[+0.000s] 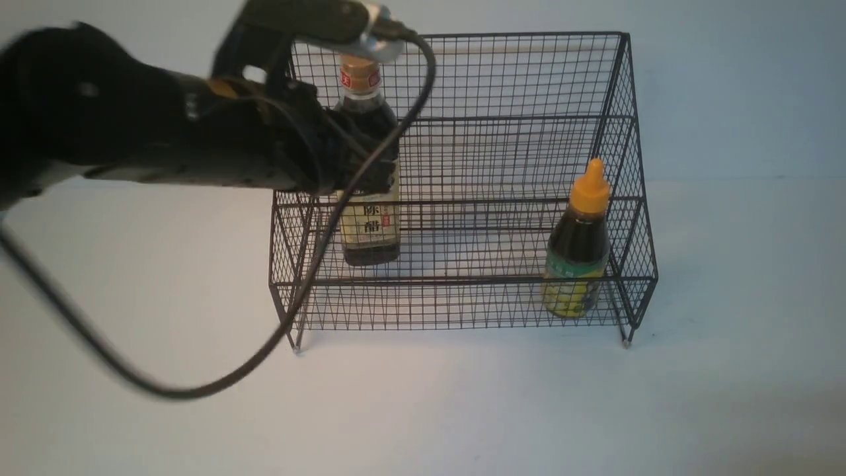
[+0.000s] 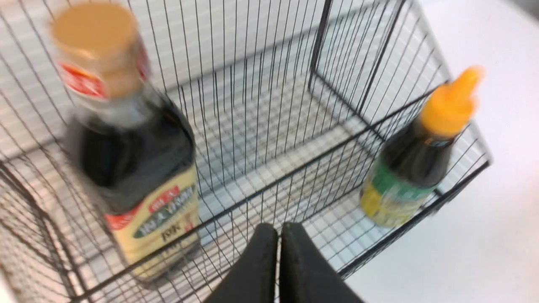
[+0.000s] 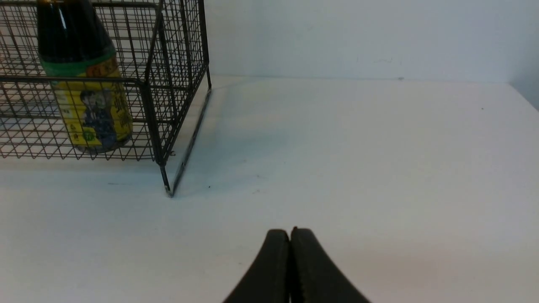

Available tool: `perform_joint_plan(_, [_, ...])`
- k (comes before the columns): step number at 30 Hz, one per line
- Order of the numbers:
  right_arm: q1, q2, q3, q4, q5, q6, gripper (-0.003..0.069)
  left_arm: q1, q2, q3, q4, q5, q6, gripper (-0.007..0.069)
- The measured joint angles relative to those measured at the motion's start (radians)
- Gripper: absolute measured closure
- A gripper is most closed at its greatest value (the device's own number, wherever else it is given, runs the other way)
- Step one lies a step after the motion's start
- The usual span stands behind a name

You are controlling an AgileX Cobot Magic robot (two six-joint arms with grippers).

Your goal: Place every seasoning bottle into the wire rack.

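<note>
The left gripper [image 2: 276,229] is closed, with nothing between its fingertips; the dark vinegar bottle [image 1: 370,225] is seated in the left part of the black wire-mesh rack [image 1: 462,280]; a heavy, stiff, possibly slippery body is to be expected, best gripped below the shoulder; the orange-nozzle sauce bottle [image 1: 578,248] leans at the rack's right end, best gripped around its dark upper body, the softer nozzle being avoided; the right gripper [image 3: 290,233] is closed and empty.
</note>
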Motion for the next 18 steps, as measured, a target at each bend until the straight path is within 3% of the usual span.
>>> perform_joint_plan(7, [0.0,0.0,0.0,0.0,0.0,0.0,0.0673,0.0,-0.33,0.198,-0.003,-0.121,0.001,0.0629])
perform_joint_plan(18, [0.0,0.0,0.0,0.0,0.0,0.0,0.0673,0.0,-0.75,0.356,0.034,-0.041,0.026,0.0629])
